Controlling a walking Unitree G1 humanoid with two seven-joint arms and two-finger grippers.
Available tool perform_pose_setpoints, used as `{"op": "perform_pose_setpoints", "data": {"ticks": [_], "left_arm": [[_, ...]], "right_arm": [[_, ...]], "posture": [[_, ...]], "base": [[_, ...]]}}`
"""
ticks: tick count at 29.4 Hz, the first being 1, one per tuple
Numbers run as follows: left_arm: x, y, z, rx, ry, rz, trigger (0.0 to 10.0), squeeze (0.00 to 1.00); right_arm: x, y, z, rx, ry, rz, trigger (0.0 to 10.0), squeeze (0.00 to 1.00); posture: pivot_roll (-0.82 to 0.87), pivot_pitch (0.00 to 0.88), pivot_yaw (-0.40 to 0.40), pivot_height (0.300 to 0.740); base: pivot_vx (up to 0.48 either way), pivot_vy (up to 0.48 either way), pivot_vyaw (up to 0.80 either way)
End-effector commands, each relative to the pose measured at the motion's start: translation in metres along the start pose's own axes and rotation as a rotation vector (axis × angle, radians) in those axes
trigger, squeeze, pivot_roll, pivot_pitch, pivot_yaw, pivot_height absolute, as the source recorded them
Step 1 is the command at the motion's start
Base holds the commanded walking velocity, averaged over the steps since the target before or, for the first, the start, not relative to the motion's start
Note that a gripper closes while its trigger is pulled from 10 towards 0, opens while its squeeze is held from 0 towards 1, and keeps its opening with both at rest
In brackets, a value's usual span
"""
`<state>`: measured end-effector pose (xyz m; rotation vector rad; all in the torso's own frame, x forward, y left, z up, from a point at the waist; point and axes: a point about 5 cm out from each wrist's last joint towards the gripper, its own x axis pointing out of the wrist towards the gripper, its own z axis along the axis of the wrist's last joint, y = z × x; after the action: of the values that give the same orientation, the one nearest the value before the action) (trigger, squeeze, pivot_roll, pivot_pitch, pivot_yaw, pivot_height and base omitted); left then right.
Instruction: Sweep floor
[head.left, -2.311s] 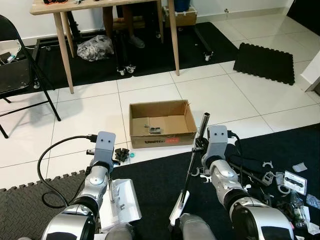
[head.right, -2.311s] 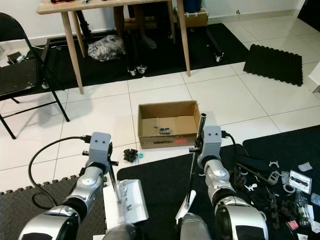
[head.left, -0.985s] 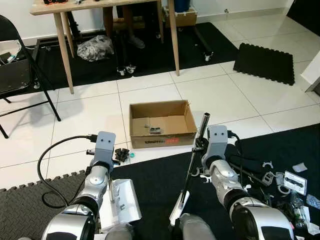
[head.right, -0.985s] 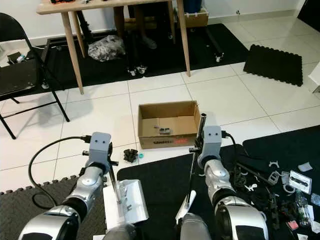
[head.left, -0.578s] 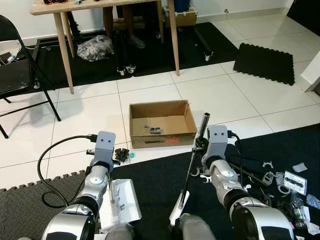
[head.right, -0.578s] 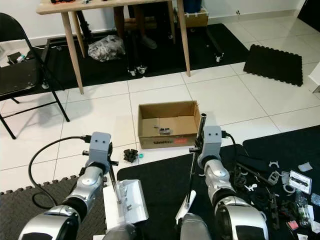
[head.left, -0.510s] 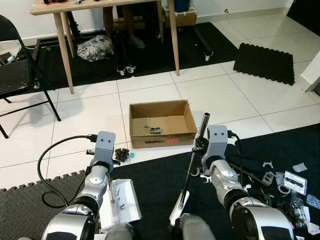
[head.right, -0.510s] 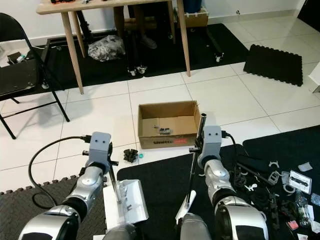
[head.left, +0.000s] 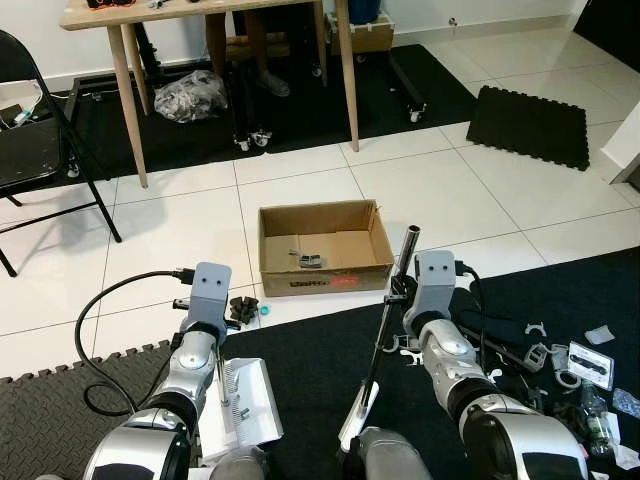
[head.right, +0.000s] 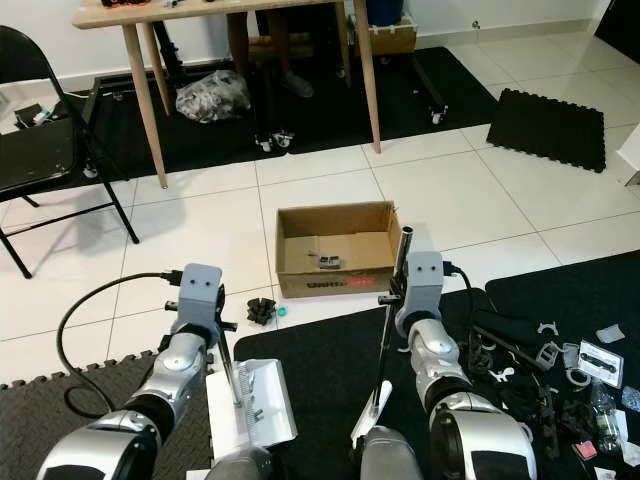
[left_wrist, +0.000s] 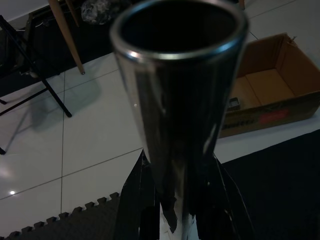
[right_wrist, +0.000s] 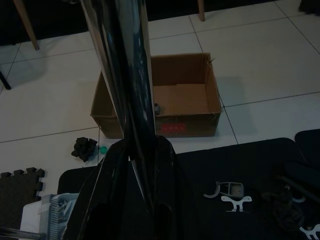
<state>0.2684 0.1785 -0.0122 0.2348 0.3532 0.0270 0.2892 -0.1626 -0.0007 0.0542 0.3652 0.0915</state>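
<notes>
- Floor (head.left: 180, 235): white tile ahead, with a black mat (head.left: 300, 370) under the robot. The debris to be swept lies on the tile at the mat edge, so both tools are held low and forward.
- Table (head.left: 200, 12): stands well behind the work area, with a folding chair (head.left: 30, 150) on the left. Neither obstructs the sweep path.
- Box (head.left: 323, 247): open cardboard, resting on the tile just beyond the mat, with a small item inside. Judged to be a possible receptacle for collected debris.
- Dustpan (head.left: 240, 405): white, lying on the mat near the left arm, its mouth toward the broom. The left hand (left_wrist: 175, 200) is pinching its metal handle (left_wrist: 175, 100), which rises upright between the fingers.
- Broom (head.left: 385, 330): the shaft stands nearly upright beside the right arm, its lower end on the mat. The right hand (right_wrist: 135, 165) is clamped around the shaft, ready to drag the head.
- Debris (head.left: 242, 309): a small dark clump on the tile, just beside the box's left corner, with a tiny green piece (head.left: 264, 310) next to it. It is apart from both tools and not yet swept.
</notes>
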Motion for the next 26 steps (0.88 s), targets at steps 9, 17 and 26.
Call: {"op": "perform_pose_setpoints", "data": {"ticks": [9,17,26], "left_arm": [[-0.0126,0.0139,-0.0309,0.069,0.152,0.043,10.0,0.0],[-0.0127,0.0139,-0.0311,0.068,0.152,0.044,10.0,0.0],[-0.0126,0.0141,-0.0309,0.069,0.153,0.044,10.0,0.0]], "right_arm": [[-0.0038,0.0007,-0.0119,0.019,0.058,-0.011,10.0,0.0],[-0.0039,0.0007,-0.0121,0.019,0.059,-0.011,10.0,0.0],[-0.0037,0.0008,-0.012,0.018,0.06,-0.012,10.0,0.0]], "posture": [[-0.02,0.001,0.033,0.74],[-0.02,0.001,0.033,0.74],[-0.02,0.001,0.033,0.74]], "base": [[0.0,0.0,0.0],[0.0,0.0,0.0],[0.0,0.0,0.0]]}}
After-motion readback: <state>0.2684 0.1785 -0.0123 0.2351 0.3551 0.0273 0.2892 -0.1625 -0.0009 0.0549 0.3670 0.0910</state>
